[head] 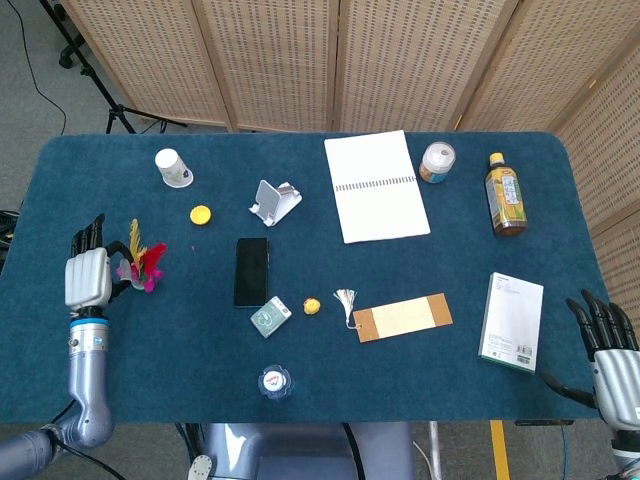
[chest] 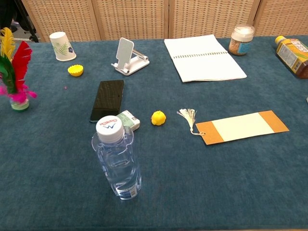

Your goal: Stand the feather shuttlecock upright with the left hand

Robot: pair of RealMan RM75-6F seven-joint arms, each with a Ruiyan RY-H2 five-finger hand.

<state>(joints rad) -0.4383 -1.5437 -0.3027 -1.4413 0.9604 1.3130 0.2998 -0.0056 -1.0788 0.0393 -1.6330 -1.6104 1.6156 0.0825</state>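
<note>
- Shuttlecock (head: 142, 266), head view: it stands near the left edge of the table (head: 420, 340), just beside the left hand (head: 88, 276). The fingers lie close to its base; whether they touch it cannot be told from this view.
- Left hand state, head view: the fingers look loosely extended, but a grasp can be neither confirmed nor ruled out.
- Right hand (head: 610, 345), head view: it rests off the near right corner of the table, fingers spread, holding nothing.
- Count, head view: one shuttlecock, one paper cup (head: 173, 168), one phone stand (head: 274, 202), one phone (head: 251, 271), one notebook (head: 376, 186), one jar (head: 437, 162), one tea bottle (head: 506, 195), one white box (head: 511, 321), one bookmark (head: 400, 317), one water bottle (head: 275, 382), one small green box (head: 270, 317), two small yellow pieces (head: 202, 214).
- Shuttlecock, chest view: it sits on its base, feathers up, close to vertical. No hand shows in this view.
- Step judgement: the upright placement appears done; the release phase is in hand.
- Next move requirement: withdraw the left hand sideways, clear of the feathers, without nudging the base.
</note>
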